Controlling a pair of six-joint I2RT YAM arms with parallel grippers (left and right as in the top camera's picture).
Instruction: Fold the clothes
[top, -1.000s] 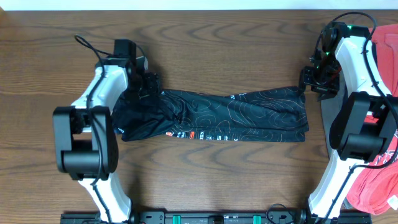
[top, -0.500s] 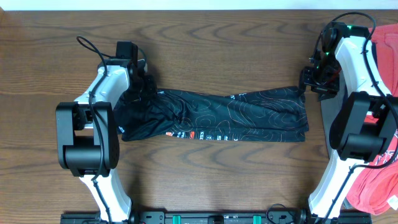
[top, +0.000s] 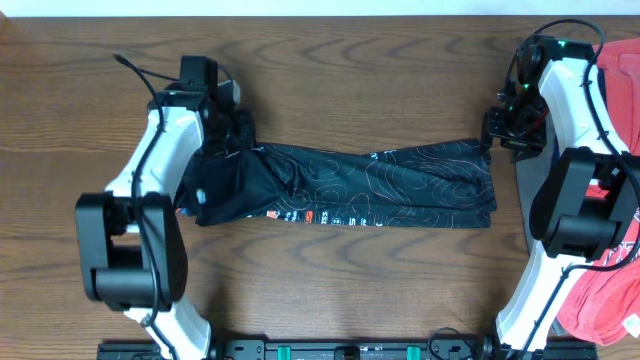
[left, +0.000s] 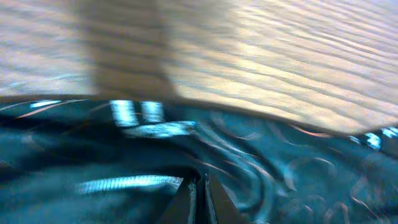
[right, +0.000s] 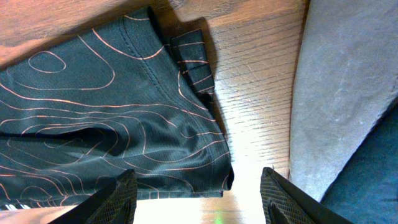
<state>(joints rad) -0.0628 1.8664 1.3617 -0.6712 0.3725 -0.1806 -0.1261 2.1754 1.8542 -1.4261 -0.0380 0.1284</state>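
Observation:
The black jersey (top: 370, 185) with thin orange contour lines lies folded into a long band across the middle of the table. My left gripper (top: 240, 140) is at its upper left end. In the left wrist view its fingers (left: 199, 183) are pressed together with the dark fabric (left: 261, 168) pinched and bunched around the tips. My right gripper (top: 497, 128) hovers at the jersey's upper right corner. It stands open (right: 199, 199), and the jersey's hem corner (right: 186, 124) lies between and just ahead of the two fingers, which do not touch it.
A red garment (top: 605, 290) lies heaped at the table's right edge behind the right arm. In the right wrist view, a grey garment (right: 339, 93) and a navy one (right: 373, 180) sit just right of the jersey's end, with a strip of bare wood (right: 255, 93) between them.
My left gripper has shut on the jersey's left end and the fabric there has drawn up toward it. The right arm has not moved.

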